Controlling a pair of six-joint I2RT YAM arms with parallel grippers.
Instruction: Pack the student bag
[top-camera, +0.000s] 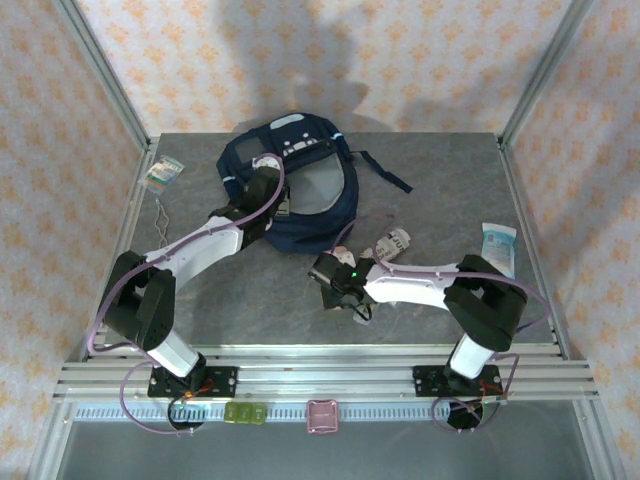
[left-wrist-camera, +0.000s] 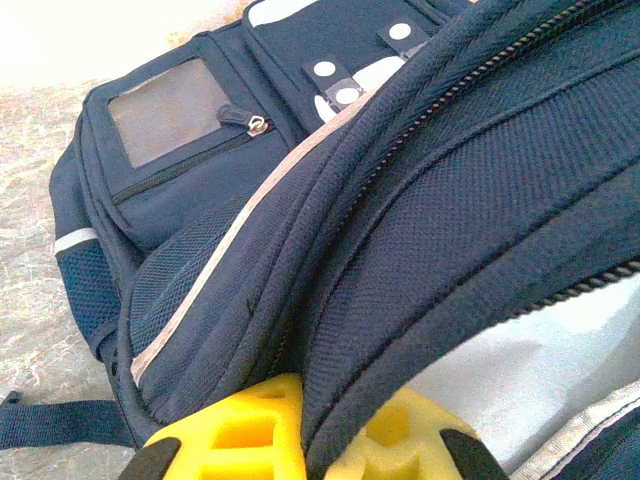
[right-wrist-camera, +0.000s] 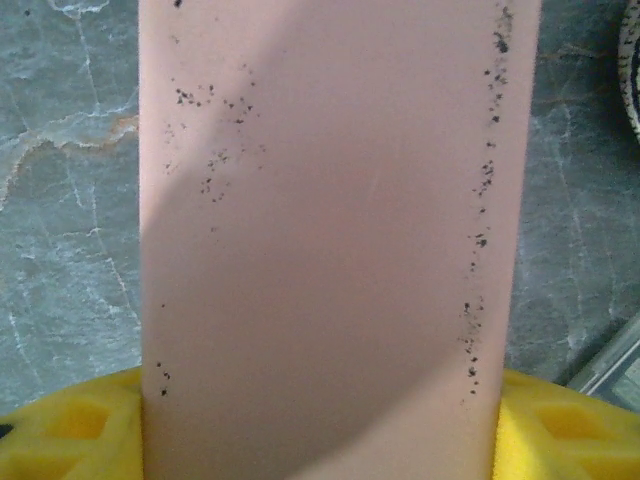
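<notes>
Covering the whole work area, the grey marbled bench (top-camera: 250, 300) carries everything. Next in size, the student bag (top-camera: 338, 218) lies flat at the far middle of it, with its light patches toward the back wall and the main compartment facing up, pale lining showing. The left arm (top-camera: 200, 245) reaches across to the bag's near-left side. The left fingers (left-wrist-camera: 240, 430) are pressed together on a fold of navy fabric at the zip rim; that grip looks meant to lift the rim and hold the mouth open for loading. The right arm (top-camera: 420, 288) bends inward just in front of the bag. The right fingers (right-wrist-camera: 70, 425) flank a flat pink slab (right-wrist-camera: 330, 230) with dark specks, touching both long edges. I judge it pinched, still down at the bench and not yet lifted. Smaller loose items lie to the right: 1 pale blue packet (top-camera: 497, 245) near the bench edge and 1 patterned roll (top-camera: 395, 242) beside the bag. 1 small card packet (top-camera: 165, 172) sits at the far left.
</notes>
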